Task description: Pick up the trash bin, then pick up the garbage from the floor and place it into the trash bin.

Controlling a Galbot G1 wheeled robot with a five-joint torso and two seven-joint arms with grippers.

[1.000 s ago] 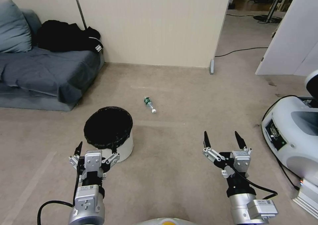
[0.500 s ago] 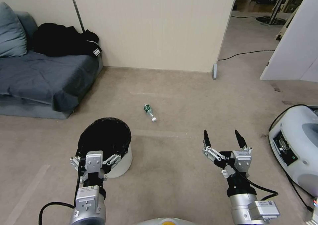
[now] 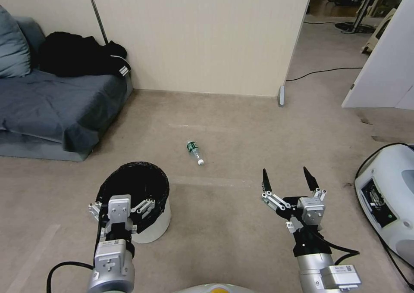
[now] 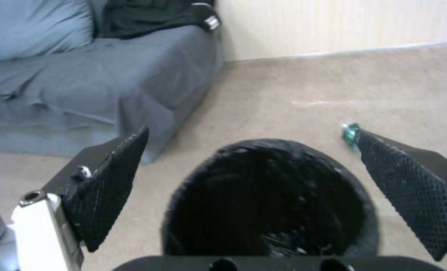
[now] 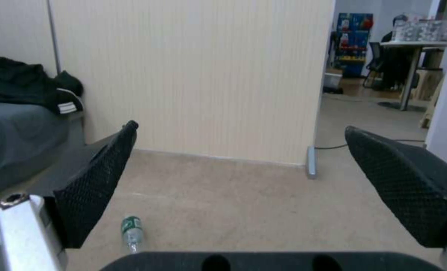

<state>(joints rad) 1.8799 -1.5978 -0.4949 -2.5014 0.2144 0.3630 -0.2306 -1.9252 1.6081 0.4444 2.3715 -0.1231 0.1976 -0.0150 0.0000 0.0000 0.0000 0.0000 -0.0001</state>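
We take the trash bin (image 3: 137, 202) as our landmark: it stands upright on the carpet, its black liner folded over the rim. Our left gripper (image 3: 120, 207) hangs over the bin's near rim with its fingers spread wide and holding nothing; in the left wrist view the two pads (image 4: 108, 184) straddle the bin's dark mouth (image 4: 268, 199), one to each side. We judge the lift turns on this: the bin lies directly ahead of and below the left gripper, so the left arm is plainly the nearer one. Beyond the bin and to its right, well apart from it, the bottle (image 3: 194, 152) lies on its side, cap end towards us and slanted rightward. Farther right of the bin, our right gripper (image 3: 285, 182) hovers open and empty above bare carpet
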